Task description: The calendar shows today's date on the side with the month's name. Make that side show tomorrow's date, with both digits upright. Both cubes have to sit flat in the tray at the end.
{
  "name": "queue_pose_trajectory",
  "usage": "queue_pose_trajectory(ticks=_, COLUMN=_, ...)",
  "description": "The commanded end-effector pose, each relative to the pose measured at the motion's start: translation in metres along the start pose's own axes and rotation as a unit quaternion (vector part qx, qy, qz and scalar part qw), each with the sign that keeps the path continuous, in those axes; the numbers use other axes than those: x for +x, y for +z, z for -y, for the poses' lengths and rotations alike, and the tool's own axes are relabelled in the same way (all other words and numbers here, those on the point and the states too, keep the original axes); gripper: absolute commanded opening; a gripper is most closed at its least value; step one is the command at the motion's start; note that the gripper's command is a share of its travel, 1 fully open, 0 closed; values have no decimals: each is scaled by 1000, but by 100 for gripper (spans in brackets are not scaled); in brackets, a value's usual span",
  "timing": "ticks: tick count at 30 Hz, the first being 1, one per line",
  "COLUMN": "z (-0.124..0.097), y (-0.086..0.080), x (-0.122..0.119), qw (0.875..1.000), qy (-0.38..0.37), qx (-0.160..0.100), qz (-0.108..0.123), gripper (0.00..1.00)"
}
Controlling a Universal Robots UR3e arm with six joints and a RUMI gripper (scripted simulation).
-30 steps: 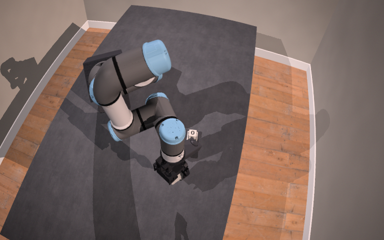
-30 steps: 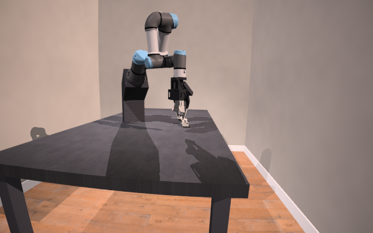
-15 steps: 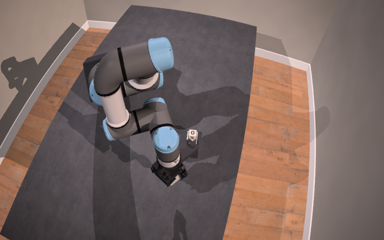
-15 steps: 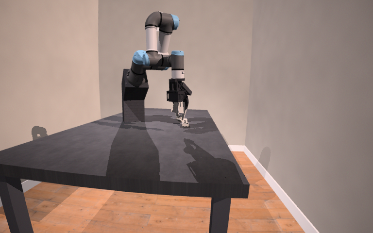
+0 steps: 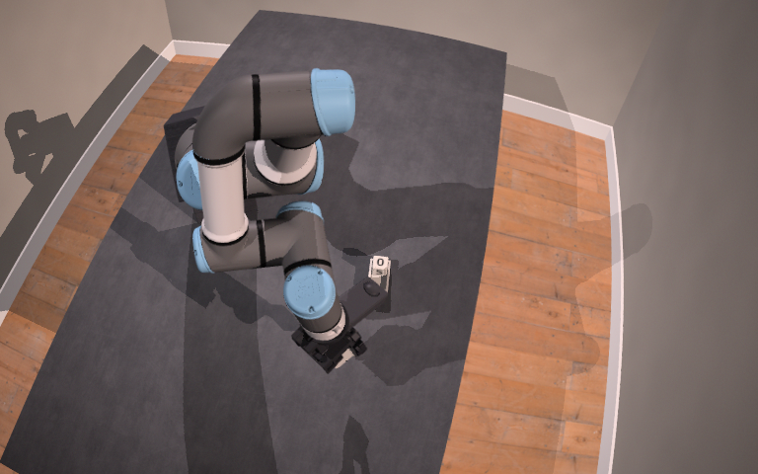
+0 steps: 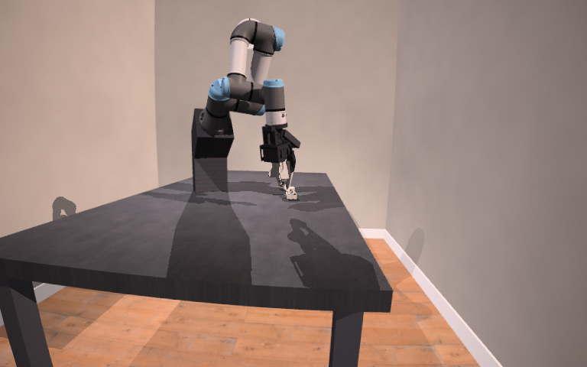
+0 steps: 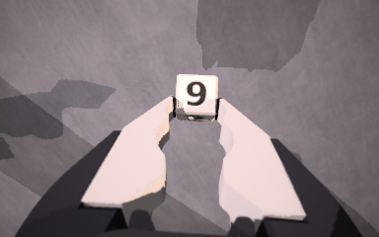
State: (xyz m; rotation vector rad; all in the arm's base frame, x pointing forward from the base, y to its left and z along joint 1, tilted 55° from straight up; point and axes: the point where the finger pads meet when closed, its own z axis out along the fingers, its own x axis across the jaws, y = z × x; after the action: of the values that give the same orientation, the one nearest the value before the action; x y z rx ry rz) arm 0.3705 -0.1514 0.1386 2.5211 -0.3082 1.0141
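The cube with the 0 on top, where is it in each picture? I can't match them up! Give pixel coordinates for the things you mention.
Top view: the cube with the 0 on top [image 5: 380, 262] [image 6: 291, 191] is almost in the middle, a tiny bit low.
Exterior view: nearly in the middle again, below the gripper [image 5: 343, 357] [image 6: 285, 183] [image 7: 195, 99], showing a 5.
Wrist view: not there; the 9 is on the other cube [image 7: 196, 93].
Shared landmark: the dark table top [image 5: 402, 78] [image 6: 108, 238] [image 7: 99, 35].
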Motion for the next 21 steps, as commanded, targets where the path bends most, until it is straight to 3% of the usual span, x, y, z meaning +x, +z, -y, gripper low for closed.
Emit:
queue_pose_trajectory(ticks=1, z=0, y=-2, x=2, qw=1000, qy=1, qx=21, qz=-6, gripper=10)
queue_pose_trajectory(ticks=21, z=-1, y=-4, x=5, qw=999, qy=4, qx=35, qz=-15, gripper=10)
